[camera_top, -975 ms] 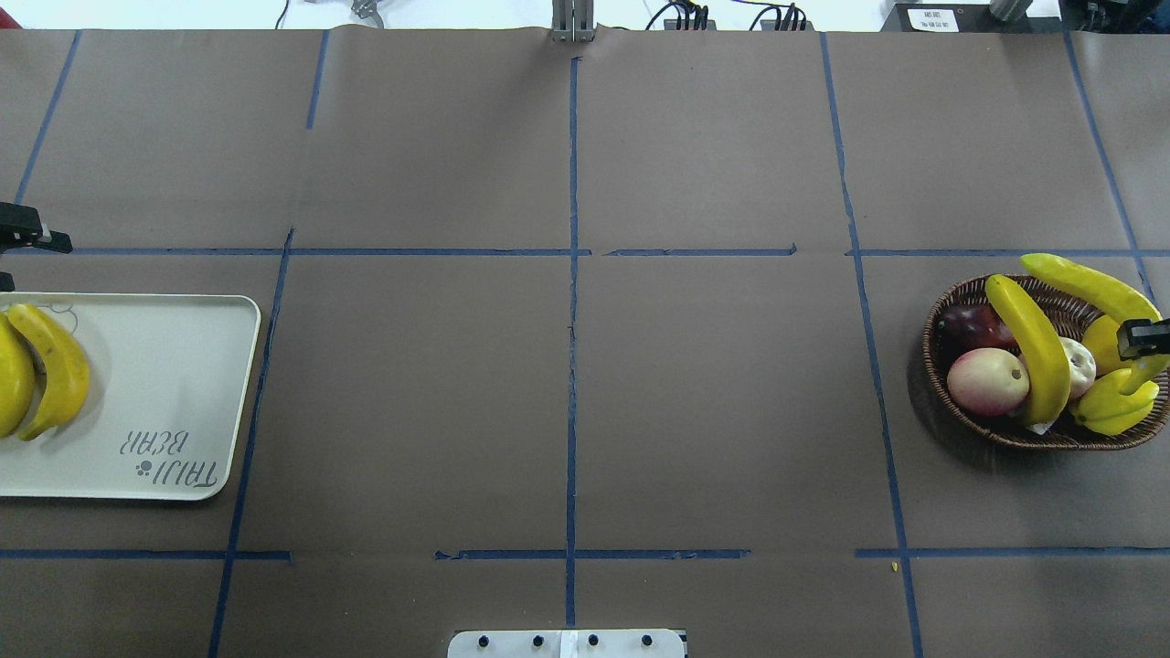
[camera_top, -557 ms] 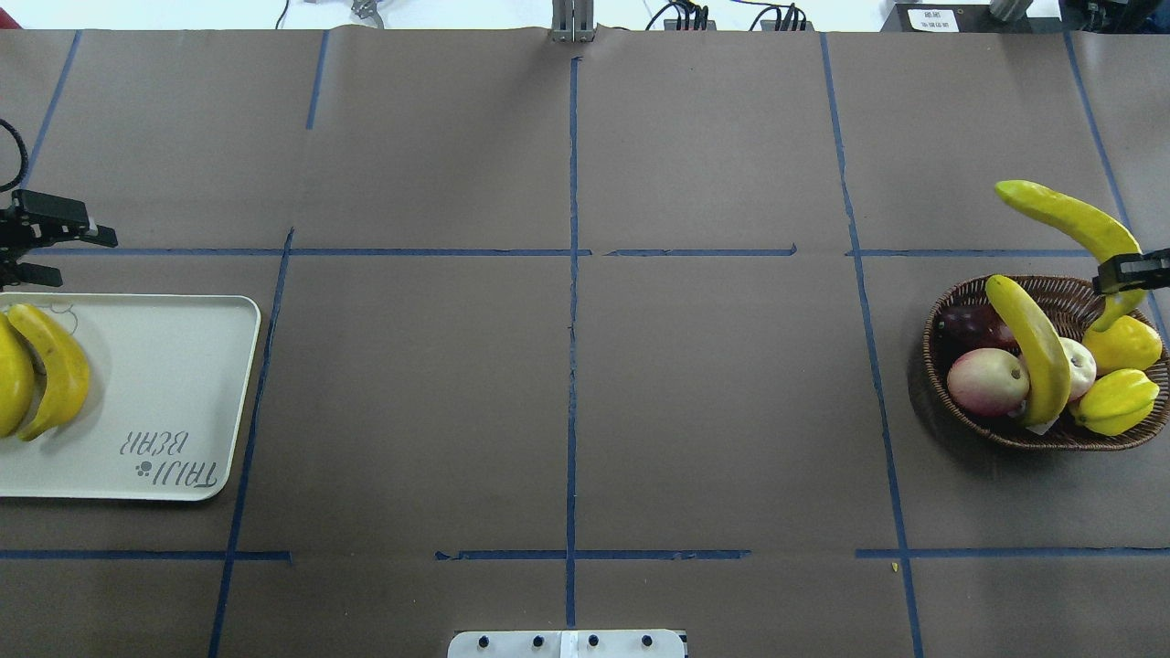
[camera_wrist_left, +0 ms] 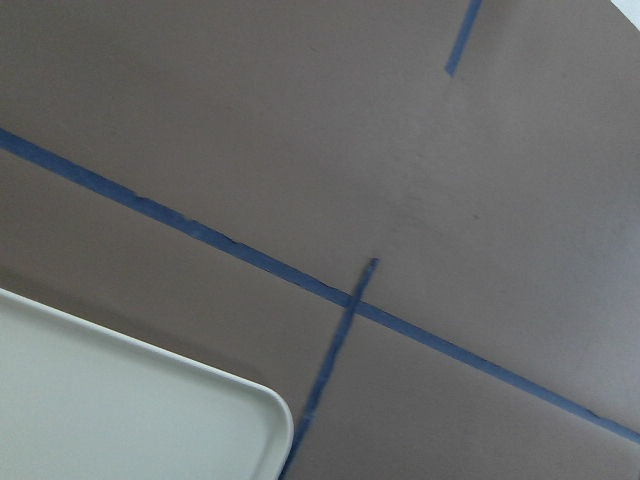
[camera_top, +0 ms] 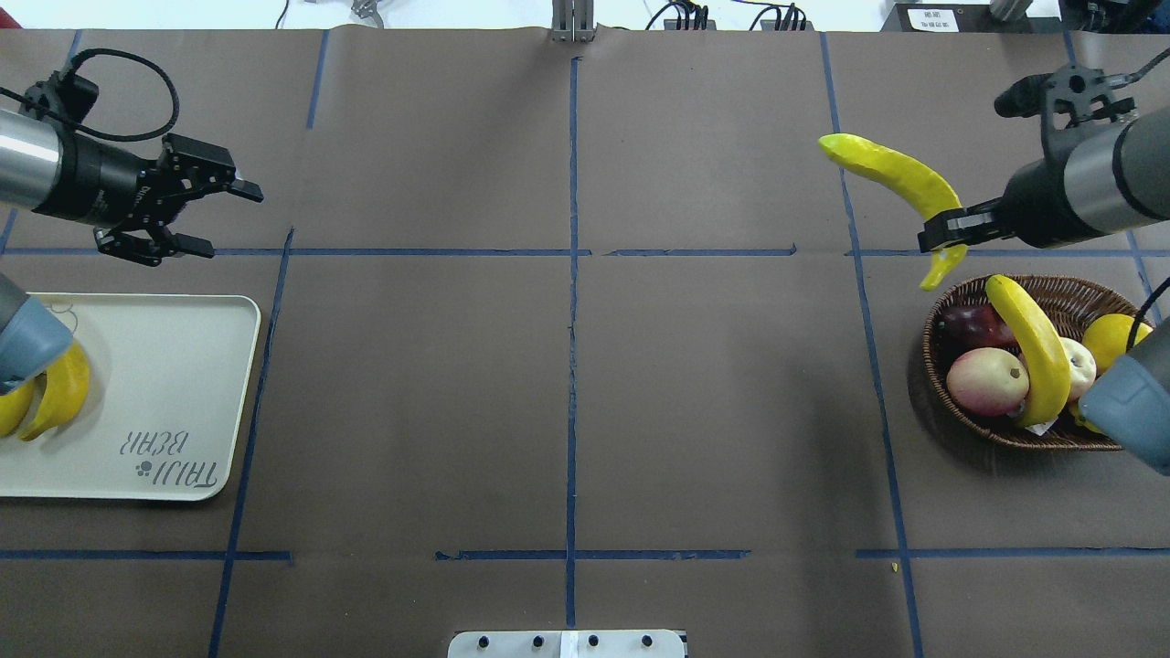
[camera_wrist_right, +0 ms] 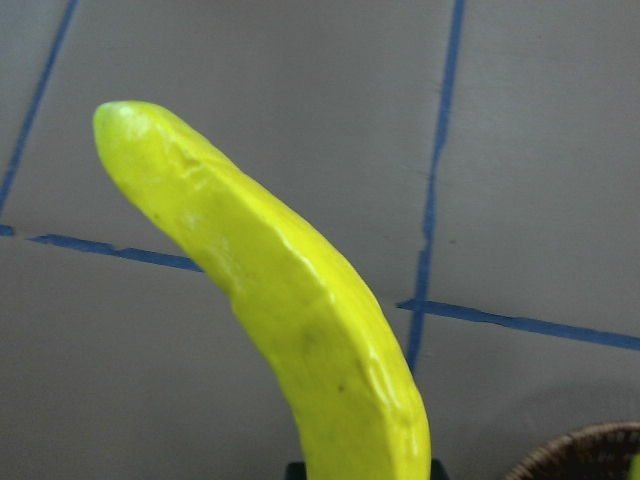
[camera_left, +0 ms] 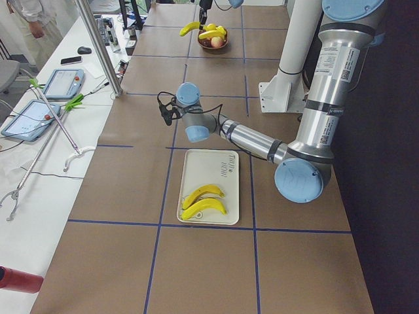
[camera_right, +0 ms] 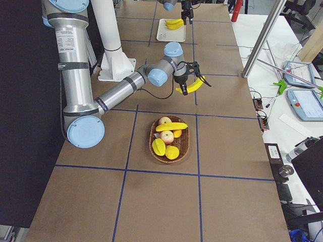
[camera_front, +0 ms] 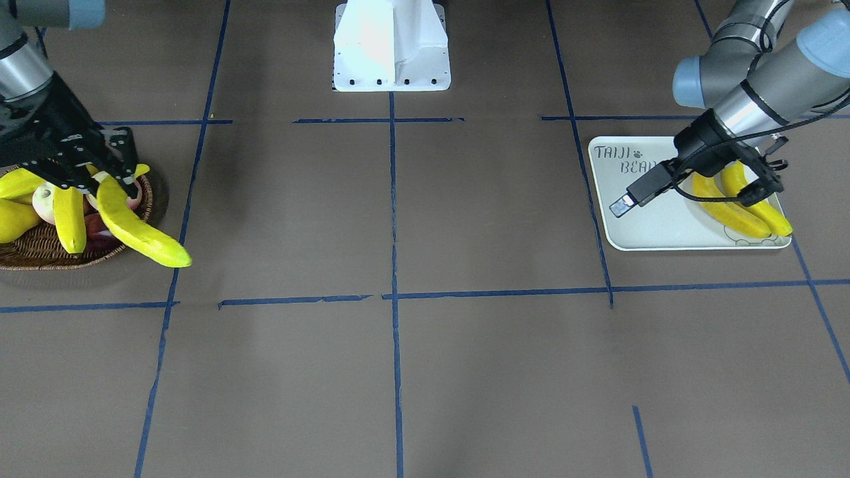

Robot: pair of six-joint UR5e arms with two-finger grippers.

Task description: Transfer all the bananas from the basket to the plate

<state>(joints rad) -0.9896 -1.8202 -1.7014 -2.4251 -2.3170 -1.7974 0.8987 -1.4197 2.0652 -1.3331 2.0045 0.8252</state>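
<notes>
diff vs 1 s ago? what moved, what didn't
The right gripper lifted a banana off the basket and carried it toward the table's middle, gripped near one end. The left gripper, open and empty, swung in from the table's left edge. Unchanged: two bananas on the plate, one banana across the basket's other fruit, and where basket and plate sit.

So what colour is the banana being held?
Bright yellow, tip included. The banana shows best in the right wrist view.
</notes>
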